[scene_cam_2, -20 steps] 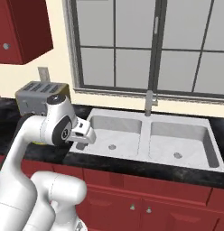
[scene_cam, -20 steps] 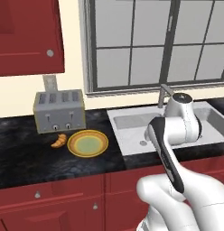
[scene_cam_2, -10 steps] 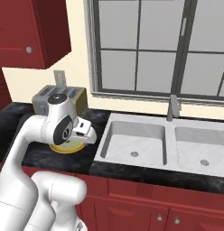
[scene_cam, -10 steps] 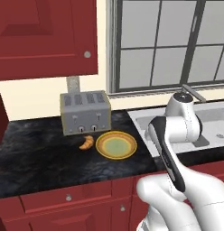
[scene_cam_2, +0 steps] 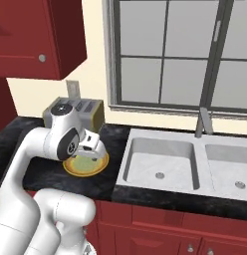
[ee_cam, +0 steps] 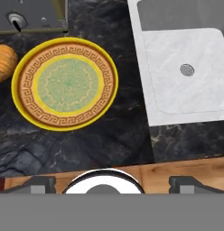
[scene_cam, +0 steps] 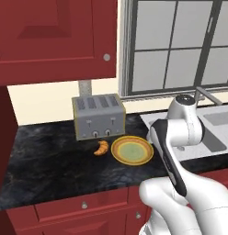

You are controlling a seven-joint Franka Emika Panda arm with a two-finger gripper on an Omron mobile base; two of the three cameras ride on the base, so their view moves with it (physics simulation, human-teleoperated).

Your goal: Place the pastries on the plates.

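A golden-brown croissant [scene_cam: 101, 147] lies on the black counter just left of the yellow-orange rimmed plate [scene_cam: 132, 150] with its pale green centre. The plate is bare. In the hand view the croissant [ee_cam: 3, 61] sits at the left edge beside the plate [ee_cam: 64, 83]. My gripper [scene_cam_2: 92, 148] hangs above the plate's right side [scene_cam_2: 78, 167], apart from it. Its fingertips stand wide apart at the bottom of the hand view, so the gripper [ee_cam: 112, 184] is open and holds nothing. The pink-frosted pastry and the greyish-white plate are out of view.
A silver toaster [scene_cam: 98, 115] stands against the wall behind the croissant and plate. A double steel sink [scene_cam_2: 163, 159] with a faucet [scene_cam_2: 201, 122] lies right of the plate. Red cabinets hang above the counter's left part.
The base has driven left, so the whole scene has slid right in both base views. The gripper, earlier over the sink's edge, now hangs over the yellow plate.
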